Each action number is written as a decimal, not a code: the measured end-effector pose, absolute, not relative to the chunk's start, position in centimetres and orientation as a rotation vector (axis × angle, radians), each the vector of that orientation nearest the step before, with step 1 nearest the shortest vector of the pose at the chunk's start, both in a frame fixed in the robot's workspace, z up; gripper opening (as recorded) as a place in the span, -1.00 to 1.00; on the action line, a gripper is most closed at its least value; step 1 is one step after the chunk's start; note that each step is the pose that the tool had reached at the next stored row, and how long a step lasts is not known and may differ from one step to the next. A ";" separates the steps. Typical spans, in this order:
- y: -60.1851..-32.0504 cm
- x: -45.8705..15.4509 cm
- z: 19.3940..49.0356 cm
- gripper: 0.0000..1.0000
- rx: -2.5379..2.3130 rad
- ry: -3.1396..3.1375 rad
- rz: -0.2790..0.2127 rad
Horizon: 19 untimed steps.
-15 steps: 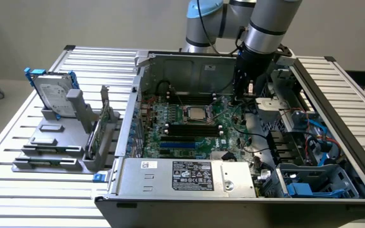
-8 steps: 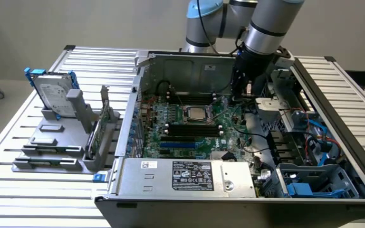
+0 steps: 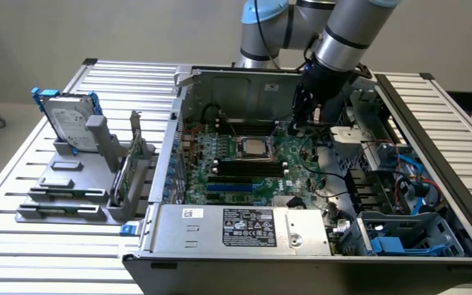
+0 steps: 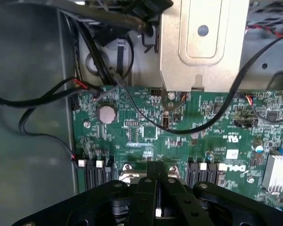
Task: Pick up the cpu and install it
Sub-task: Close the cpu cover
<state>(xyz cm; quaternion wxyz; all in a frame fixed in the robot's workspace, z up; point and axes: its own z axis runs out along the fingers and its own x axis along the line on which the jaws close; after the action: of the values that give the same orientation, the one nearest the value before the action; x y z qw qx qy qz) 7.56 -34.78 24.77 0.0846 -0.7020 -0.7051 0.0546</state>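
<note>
Jaws pressed together above motherboard (image 4: 146, 136), black cables (image 4: 95, 54) and metal bracket (image 4: 203, 52) close by, cpu (image 3: 252, 148) alongside.

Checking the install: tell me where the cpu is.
In the exterior view the cpu sits in the middle of the motherboard, to the exterior view's left of the gripper.

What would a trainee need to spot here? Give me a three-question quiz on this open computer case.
1. True or false: the tool is shut.
2. Where does the cpu sit? A) in the tool B) on the motherboard C) on the table
3. Fill in: the hard drive stands in the grey rack on the exterior view's ____.
Key: 1 true; 2 B; 3 left.
</note>
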 end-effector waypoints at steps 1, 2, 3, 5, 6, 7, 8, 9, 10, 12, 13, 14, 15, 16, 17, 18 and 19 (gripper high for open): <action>-34.8 7.5 24.8 -0.79 -2.086 -2.095 0.177; -34.8 7.4 24.8 -0.79 -2.079 -2.087 0.190; -34.8 7.3 24.8 -0.79 -2.072 -2.080 0.203; -34.9 7.2 24.8 -0.79 -2.057 -2.063 0.231; -34.9 7.2 24.8 -0.79 -2.050 -2.056 0.244; -34.9 7.1 24.8 -0.79 -2.045 -2.050 0.254; -34.9 7.1 24.7 -0.79 -2.039 -2.044 0.263; -34.9 7.0 24.7 -0.79 -2.035 -2.039 0.272; -34.9 6.9 24.7 -0.79 -2.031 -2.034 0.279; -35.0 6.6 24.6 -0.79 -2.023 -2.026 0.293; -35.0 6.4 24.6 -0.79 -2.019 -2.022 0.299; -35.0 6.2 24.5 -0.79 -2.017 -2.019 0.304; -35.0 5.9 24.5 -0.79 -2.014 -2.016 0.309; -35.0 5.7 24.4 -0.79 -2.011 -2.013 0.314; -35.0 5.5 24.4 -0.79 -2.008 -2.010 0.319; -35.0 5.3 24.3 -0.79 -2.005 -2.007 0.323; -35.0 5.1 24.3 -0.79 -2.002 -2.004 0.328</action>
<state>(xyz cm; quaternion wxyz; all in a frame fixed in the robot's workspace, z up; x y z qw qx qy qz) 5.08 -34.96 24.29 0.1444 -0.6948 -0.6953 0.1137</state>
